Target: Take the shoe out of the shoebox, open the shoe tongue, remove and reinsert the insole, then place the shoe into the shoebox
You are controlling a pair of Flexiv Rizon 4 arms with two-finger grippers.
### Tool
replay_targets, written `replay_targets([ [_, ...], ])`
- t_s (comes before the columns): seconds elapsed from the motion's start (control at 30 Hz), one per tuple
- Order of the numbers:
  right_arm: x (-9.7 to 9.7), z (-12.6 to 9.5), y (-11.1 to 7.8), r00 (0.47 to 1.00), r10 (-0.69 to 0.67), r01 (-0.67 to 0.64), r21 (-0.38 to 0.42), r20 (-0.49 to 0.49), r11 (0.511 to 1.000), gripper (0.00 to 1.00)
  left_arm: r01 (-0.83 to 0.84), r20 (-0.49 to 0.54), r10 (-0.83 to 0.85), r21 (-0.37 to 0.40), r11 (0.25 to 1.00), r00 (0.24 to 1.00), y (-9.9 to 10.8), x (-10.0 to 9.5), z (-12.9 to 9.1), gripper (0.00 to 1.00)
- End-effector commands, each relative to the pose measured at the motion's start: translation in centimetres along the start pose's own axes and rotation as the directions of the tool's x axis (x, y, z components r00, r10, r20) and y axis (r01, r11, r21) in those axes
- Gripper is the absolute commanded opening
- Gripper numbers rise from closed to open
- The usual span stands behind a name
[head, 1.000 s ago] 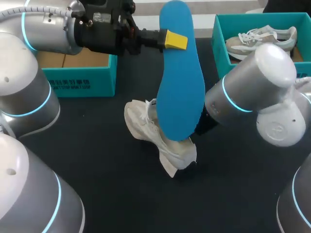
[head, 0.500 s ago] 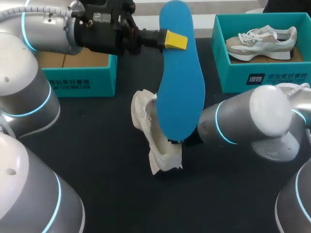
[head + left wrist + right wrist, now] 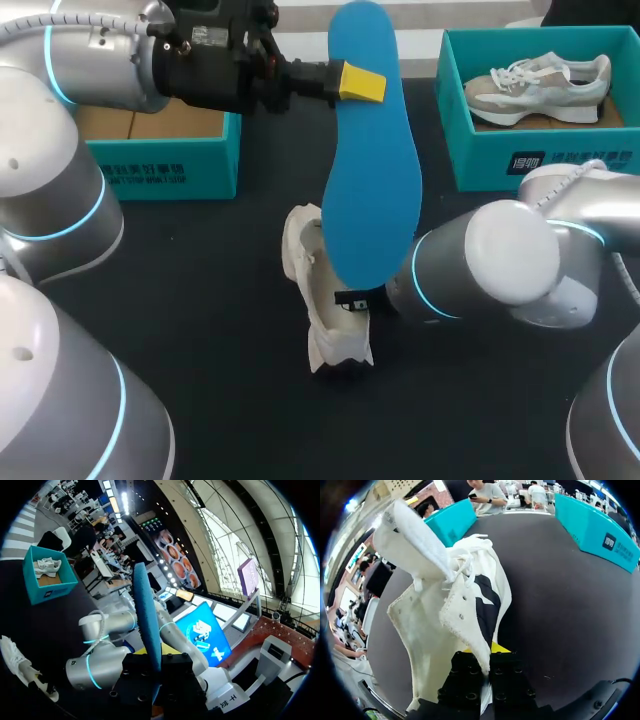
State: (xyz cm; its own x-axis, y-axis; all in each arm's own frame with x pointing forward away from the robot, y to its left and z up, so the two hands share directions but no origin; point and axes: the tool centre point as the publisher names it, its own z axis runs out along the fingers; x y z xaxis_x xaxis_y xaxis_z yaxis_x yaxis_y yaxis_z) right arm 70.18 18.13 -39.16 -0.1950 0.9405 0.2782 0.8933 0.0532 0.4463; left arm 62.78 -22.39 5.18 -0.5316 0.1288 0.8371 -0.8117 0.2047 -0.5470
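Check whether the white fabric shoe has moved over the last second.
Yes. The white fabric shoe, below the raised blue insole, has turned from slanting to nearly end-on; its far end now lies farther from the teal shoebox at the left.

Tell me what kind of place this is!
Probably a robot practice workbench: my left hand holds up a blue insole, my right hand grips a white shoe, and teal shoeboxes sit on the black table.

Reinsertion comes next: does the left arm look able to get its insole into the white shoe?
Probably yes: the left gripper holds the blue insole above the white shoe, which the right gripper holds with its opening up; nothing shows between them.
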Motion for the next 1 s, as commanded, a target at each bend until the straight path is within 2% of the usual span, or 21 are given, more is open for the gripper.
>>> replay_targets([
  [0.03,0.4,0.5,-1.1,0.999,0.041,-0.041,-0.021,0.008,0.999,0.0,0.001,0.001,-0.001,0.0,1.0,1.0,0.0,-0.1,0.1,0.0],
  [0.23,0.3,0.7,-1.4,0.995,0.095,-0.095,-0.028,0.008,0.995,0.0,0.001,0.001,-0.001,0.0,1.0,1.0,0.0,-0.1,0.1,0.0],
  [0.27,0.3,0.6,-1.5,0.994,0.113,-0.112,-0.051,0.007,0.992,0.0,0.001,0.001,-0.001,0.0,1.0,1.0,0.0,-0.1,0.1,0.0],
  [0.3,0.3,0.4,-1.5,0.993,0.115,-0.114,-0.052,0.001,0.992,0.14,0.001,0.001,-0.001,0.0,1.0,1.0,0.0,-0.1,0.1,0.0],
  [0.33,0.2,0.1,-1.5,0.992,0.127,-0.127,-0.06,0.005,0.99,0.4,0.001,0.001,-0.001,0.0,1.0,1.0,0.0,-0.1,0.1,0.0],
  [0.37,0.2,0.0,-1.5,0.992,0.129,-0.128,-0.062,0.006,0.99,0.46,0.001,0.001,-0.001,0.0,1.0,1.0,0.0,-0.1,0.1,0.0],
  [0.4,0.2,-0.4,-1.4,0.992,0.123,-0.123,-0.062,-0.004,0.99,1.0,0.001,0.001,-0.001,0.0,1.0,1.0,0.0,-0.1,0.1,0.0],
  [0.47,0.1,-1.0,-1.2,0.992,0.128,-0.129,-0.086,-0.01,0.988,1.0,0.001,0.001,-0.001,0.0,1.0,1.0,0.0,-0.1,0.1,0.0],
  [0.67,0.4,-3.3,0.1,0.997,0.077,-0.078,-0.074,-0.014,0.994,1.0,0.001,0.001,-0.001,0.0,1.0,1.0,0.0,-0.1,0.1,0.0],
  [0.73,-0.4,-3.2,0.1,0.998,0.065,-0.065,-0.064,-0.008,0.996,1.0,0.001,0.001,-0.001,0.0,1.0,1.0,0.0,-0.1,0.1,0.0],
  [1.0,-0.2,-1.8,1.8,0.999,0.024,-0.024,-0.022,-0.026,0.999,1.0,0.001,0.001,-0.001,0.0,1.0,1.0,0.0,-0.1,0.1,0.0],
])
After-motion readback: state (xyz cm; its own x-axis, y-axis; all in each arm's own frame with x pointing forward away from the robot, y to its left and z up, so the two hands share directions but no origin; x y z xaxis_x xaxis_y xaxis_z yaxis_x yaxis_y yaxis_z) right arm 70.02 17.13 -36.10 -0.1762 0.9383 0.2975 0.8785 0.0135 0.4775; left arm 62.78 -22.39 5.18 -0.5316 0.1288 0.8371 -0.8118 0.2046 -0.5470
